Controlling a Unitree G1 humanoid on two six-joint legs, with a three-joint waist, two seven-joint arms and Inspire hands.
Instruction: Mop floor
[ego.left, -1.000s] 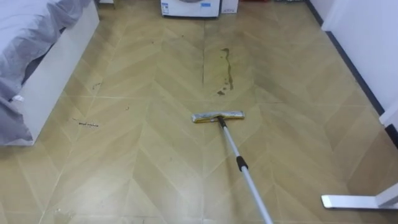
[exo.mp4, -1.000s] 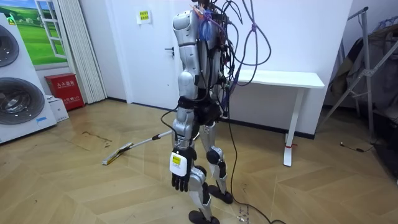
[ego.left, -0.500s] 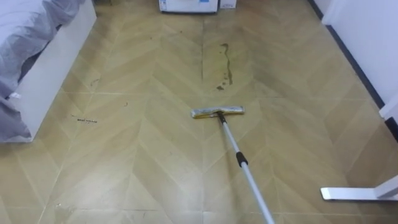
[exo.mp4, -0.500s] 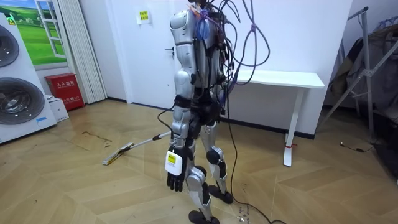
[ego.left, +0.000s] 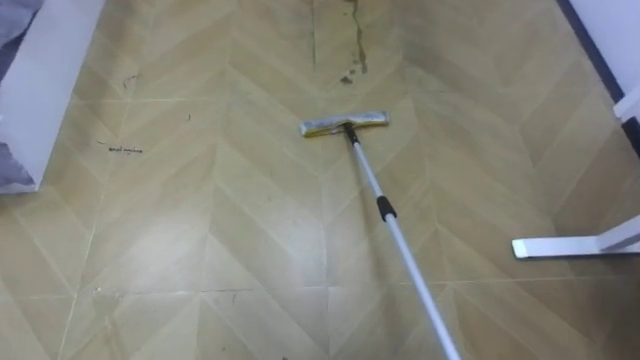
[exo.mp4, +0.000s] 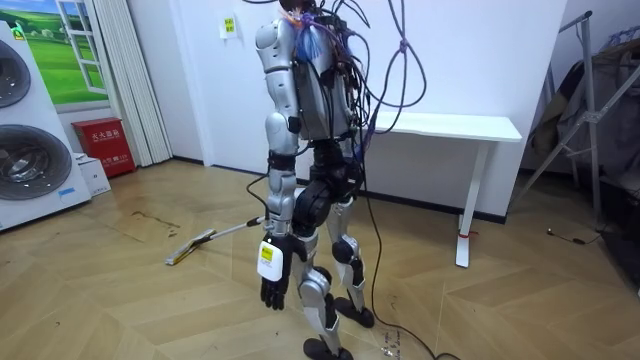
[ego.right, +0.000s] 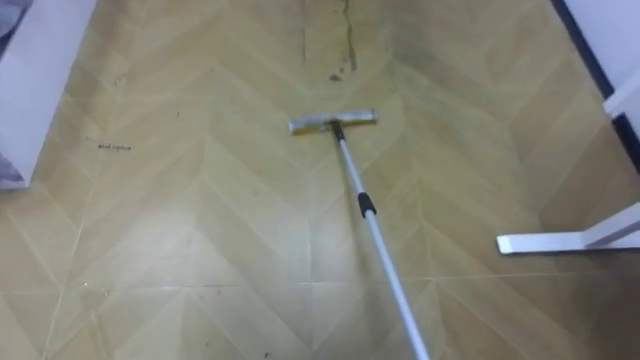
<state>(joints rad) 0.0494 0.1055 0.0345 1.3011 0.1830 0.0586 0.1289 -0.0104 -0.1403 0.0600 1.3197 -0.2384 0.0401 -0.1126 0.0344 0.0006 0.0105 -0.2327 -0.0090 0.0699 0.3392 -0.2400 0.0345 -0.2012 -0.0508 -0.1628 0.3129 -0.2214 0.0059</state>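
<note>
Wooden herringbone floor (ego.left: 200, 260) runs under everything. Far to the room view's left of the left hand (exo.mp4: 272, 291) stand two stacked washing machines (exo.mp4: 30, 140), their round doors shut, so what lies in the drums cannot be told. A red box (exo.mp4: 101, 146) sits just beside them. Closer to the hand, on the same side of it, the mop (ego.left: 344, 123) rests its flat, yellowish head on the floor, just short of a dark streaky stain (ego.left: 347, 72). Its silver handle, with a black collar partway along, slants back from the head toward the robot. What grasps its upper end cannot be told. The left hand hangs by the robot's leg, below the spot where the handle meets the body, its dark fingers loose, pointing down and holding nothing. To the room view's right of the hand, a white table (exo.mp4: 455, 127) stands against the wall.
</note>
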